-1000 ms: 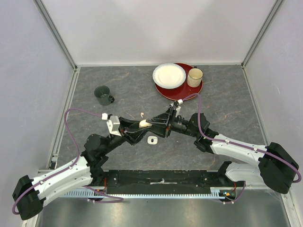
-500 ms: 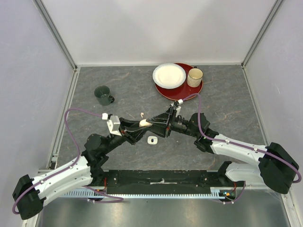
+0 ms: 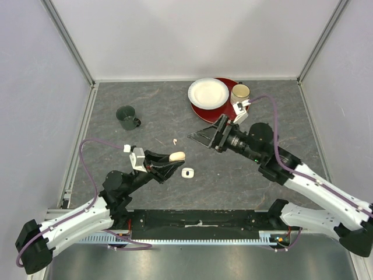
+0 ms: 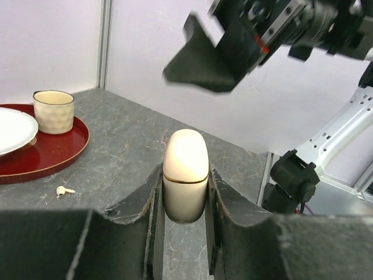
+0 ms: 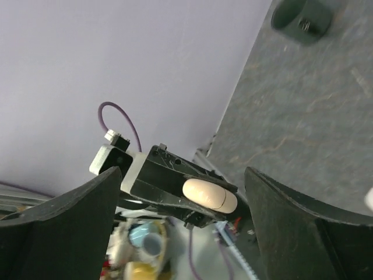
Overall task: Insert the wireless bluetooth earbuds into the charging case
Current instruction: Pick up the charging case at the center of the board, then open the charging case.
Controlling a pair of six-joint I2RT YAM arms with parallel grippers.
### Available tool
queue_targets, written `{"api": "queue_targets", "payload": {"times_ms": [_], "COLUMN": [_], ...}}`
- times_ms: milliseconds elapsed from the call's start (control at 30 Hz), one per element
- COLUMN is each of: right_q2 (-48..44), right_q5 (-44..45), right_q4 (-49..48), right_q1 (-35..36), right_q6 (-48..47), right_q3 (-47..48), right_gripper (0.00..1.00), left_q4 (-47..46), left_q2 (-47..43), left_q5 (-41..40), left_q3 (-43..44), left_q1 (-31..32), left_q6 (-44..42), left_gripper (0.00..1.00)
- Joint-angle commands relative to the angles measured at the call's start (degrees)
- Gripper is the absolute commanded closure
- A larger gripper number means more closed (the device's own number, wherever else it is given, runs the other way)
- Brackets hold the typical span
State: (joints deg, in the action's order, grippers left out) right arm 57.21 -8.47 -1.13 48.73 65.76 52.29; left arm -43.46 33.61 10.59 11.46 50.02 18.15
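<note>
**Holding a shut case while the earbud lies loose on the table**

My left gripper (image 4: 184,201) pinches the charging case (image 4: 185,166) by its rounded sides, above the table. The lid is down and the seam is closed, so nothing can go in yet. My right gripper (image 3: 204,134) hangs spread and empty, close by, slightly to the right of the case.

One earbud (image 3: 175,141) lies on the table just beyond the case. A small white piece (image 3: 187,172) sits near it, too small for me to name.

As I see it, the case could twist or squirt out of my pinch when the lid is pried, because its sides are smooth and curved. The earbud could also skid away from a clumsy pick.

On the red tray (image 3: 224,114), the white plate (image 3: 208,93) looks bare and the cream cup (image 3: 239,93) looks empty. The green mug (image 3: 127,117) is too dark inside to read.
</note>
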Motion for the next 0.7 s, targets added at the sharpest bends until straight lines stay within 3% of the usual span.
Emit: {"api": "queue_targets", "payload": {"times_ms": [0, 133, 333, 667], "right_q2": [-1.8, 2.2, 3.3, 5.4], "right_q5": [4.3, 0.6, 1.0, 2.1], "right_q4": [16.7, 25.9, 27.1, 27.2], "right_q1": [0.0, 1.5, 4.5, 6.7], "right_q6": [-25.2, -33.2, -37.8, -37.8], "right_q3": [6.7, 11.5, 13.7, 15.2], "right_gripper": [0.09, 0.12, 0.12, 0.12], "left_q4": [-6.0, -8.7, -9.4, -9.4], "left_q2": [-1.5, 0.0, 2.9, 3.7], "left_q5": [-1.2, 0.3, 3.8, 4.4], "left_q3": [-2.1, -2.1, 0.3, 1.2], "left_q1": [0.2, 0.2, 0.3, 0.3], "left_q6": [2.7, 2.3, 1.8, 1.6], "left_gripper": [0.98, 0.98, 0.98, 0.98]}}
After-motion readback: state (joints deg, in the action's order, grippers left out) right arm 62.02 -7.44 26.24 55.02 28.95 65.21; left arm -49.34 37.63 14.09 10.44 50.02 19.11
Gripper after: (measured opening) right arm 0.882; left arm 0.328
